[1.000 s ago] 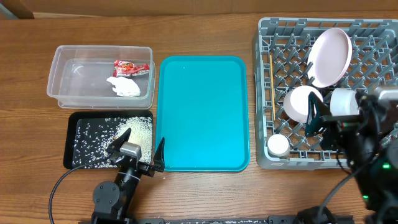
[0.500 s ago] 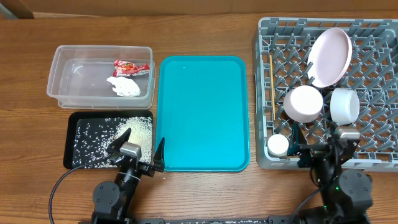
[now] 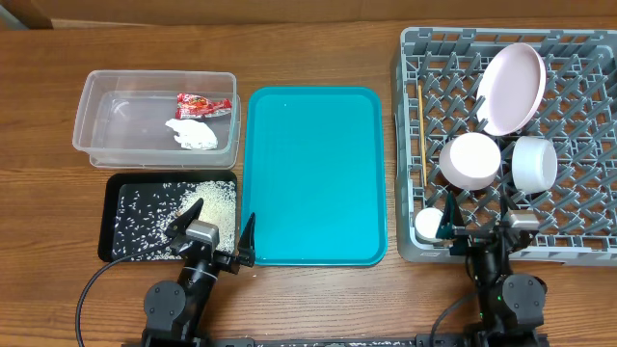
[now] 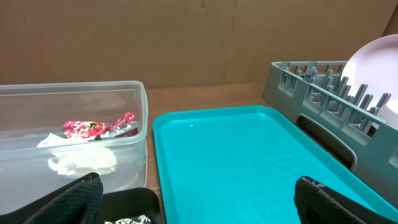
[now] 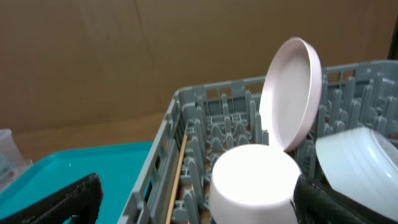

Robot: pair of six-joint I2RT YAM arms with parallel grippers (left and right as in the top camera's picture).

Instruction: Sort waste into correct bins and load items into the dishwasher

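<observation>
**At the table's near edge, both grippers hang empty**

On the left side, the left gripper [image 3: 222, 216] sits with its fingers spread wide and nothing between them, over the near right corner of the black tray [image 3: 108, 224]. That tray holds the loose rice grains [image 3: 210, 200], heaped towards its right side and scattered thinner to the left. Just behind it, the clear tub [image 3: 94, 146] contains the red snack wrapper [image 3: 201, 102] and the crumpled tissue [image 3: 193, 134], which lie close together near its right wall. The teal tray [image 3: 313, 173] lies between these bins and the grey dish rack [image 3: 409, 145].

The right gripper [image 3: 477, 218] is likewise spread and holds nothing, at the rack's near edge. In the rack, the pink plate [image 3: 511, 89] leans on edge among the pegs. A white bowl [image 3: 470, 160] and a white cup [image 3: 534, 163] rest side by side in front of it. A small round cup [image 3: 429, 225] sits in the near left corner. The wooden chopsticks [image 3: 420, 130] lie lengthwise just inside the left wall.
</observation>
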